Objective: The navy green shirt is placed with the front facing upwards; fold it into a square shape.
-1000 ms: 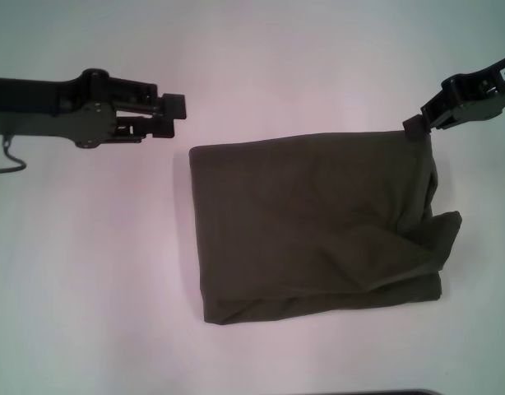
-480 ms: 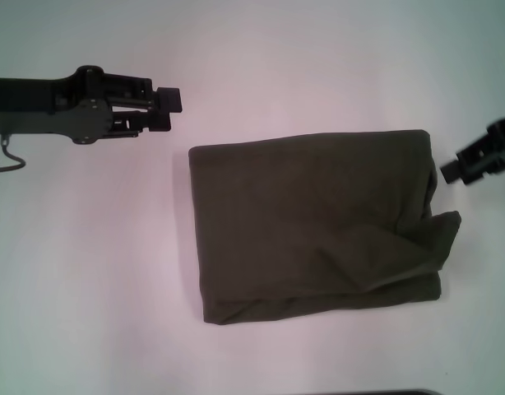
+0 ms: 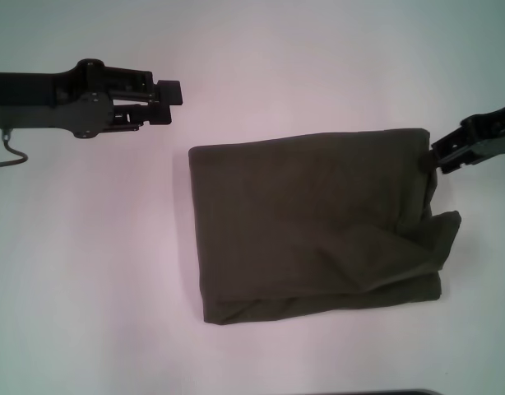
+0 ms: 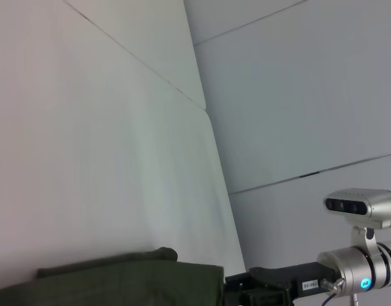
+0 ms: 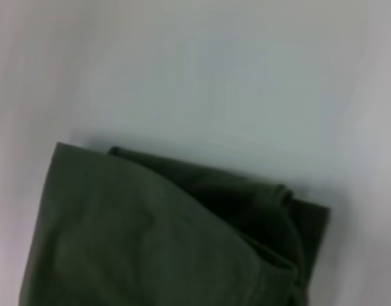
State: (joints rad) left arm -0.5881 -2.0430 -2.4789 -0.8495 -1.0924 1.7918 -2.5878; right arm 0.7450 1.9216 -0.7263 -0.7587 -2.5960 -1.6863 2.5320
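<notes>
Lying flat mid-counter (image 3: 88,271), the navy green shirt (image 3: 314,226) is folded into a dark, wrinkled block, longer from left to right. My right end effector (image 3: 440,158) sits at its far right corner and my left end effector (image 3: 172,97) hovers off to its left. I cannot tell if either is open.

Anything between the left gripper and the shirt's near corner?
Nothing: in the head view, only bare white table separates the left gripper from the folded navy green shirt. The right gripper sits at its far edge.
</notes>
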